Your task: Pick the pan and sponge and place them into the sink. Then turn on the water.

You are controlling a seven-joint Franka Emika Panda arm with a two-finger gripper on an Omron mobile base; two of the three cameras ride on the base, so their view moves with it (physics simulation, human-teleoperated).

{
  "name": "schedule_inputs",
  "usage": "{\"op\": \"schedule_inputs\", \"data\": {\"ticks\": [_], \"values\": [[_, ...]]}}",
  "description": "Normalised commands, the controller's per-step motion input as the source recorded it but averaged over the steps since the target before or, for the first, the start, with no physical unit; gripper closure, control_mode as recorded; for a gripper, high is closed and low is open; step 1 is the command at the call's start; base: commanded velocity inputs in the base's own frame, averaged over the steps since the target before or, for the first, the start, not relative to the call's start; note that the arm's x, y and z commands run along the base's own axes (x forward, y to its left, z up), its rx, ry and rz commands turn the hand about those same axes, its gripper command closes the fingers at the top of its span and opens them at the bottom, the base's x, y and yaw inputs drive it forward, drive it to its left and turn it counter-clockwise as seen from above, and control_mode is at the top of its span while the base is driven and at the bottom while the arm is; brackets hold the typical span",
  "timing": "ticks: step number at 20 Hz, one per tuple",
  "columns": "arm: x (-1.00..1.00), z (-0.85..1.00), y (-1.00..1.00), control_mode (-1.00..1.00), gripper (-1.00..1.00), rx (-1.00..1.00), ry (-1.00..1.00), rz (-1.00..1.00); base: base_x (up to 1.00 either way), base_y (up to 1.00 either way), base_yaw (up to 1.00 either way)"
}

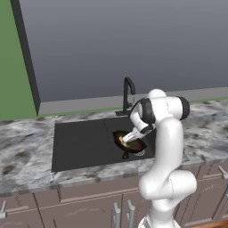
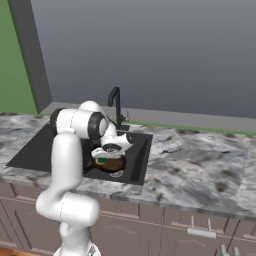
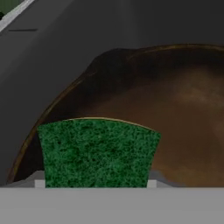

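Observation:
The dark pan with its reddish-brown inside lies in the right half of the black sink, its short handle pointing toward the front rim. My gripper hangs just over the pan's left part, shut on the sponge. The sponge's green scrub face sits between the jaws and hides the fingertips. The black gooseneck faucet stands behind the sink, and no water falls from it.
Marbled grey counter surrounds the sink. A grey back wall rises behind the faucet. The flat drainboard takes the sink's left half. Cabinet fronts with handles run below the counter edge.

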Motion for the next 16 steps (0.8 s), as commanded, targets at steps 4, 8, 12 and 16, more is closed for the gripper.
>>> {"op": "schedule_inputs", "data": {"ticks": [4, 8, 12, 16], "values": [[0.11, -0.31, 0.20, -1.00, 1.00, 0.02, -0.03, 0.03, 0.00, 0.00, 0.00], [0.13, -0.27, 0.19, -1.00, -1.00, 0.02, -0.03, 0.02, 0.00, 0.00, 0.00], [0.12, -0.15, 0.13, -1.00, -1.00, 0.02, -0.02, 0.02, 0.00, 0.00, 0.00], [0.02, -0.04, 0.05, -1.00, -1.00, 0.00, -0.01, 0.01, 0.00, 0.00, 0.00]]}}
